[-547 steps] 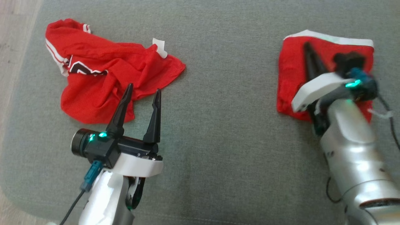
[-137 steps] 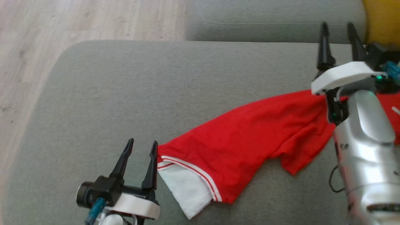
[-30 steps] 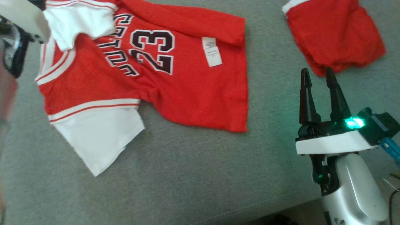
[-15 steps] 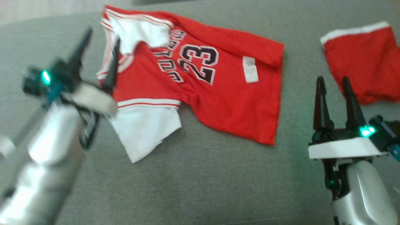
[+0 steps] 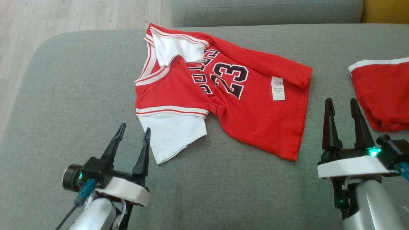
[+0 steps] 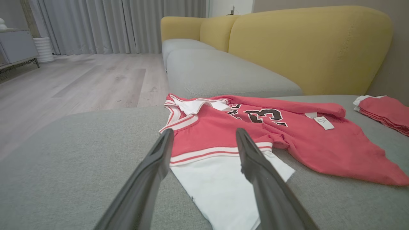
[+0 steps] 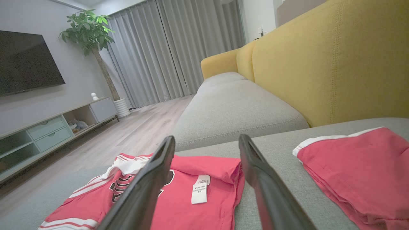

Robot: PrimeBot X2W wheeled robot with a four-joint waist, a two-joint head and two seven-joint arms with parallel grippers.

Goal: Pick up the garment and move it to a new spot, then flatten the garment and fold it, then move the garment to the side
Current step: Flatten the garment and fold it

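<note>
**Jersey laid out, my grippers open beside it**

The red jersey (image 5: 243, 108) lies spread on the grey cushion (image 5: 64, 95), number 23 up, collar toward 11 o'clock. At 7 o'clock my left gripper (image 5: 135, 127) stands with fingers apart, just beside its white sleeve (image 5: 172, 134). At 4 o'clock my right gripper (image 5: 340, 101) is spread too, between the jersey and a second red garment (image 5: 383, 95) at 3 o'clock.
</note>
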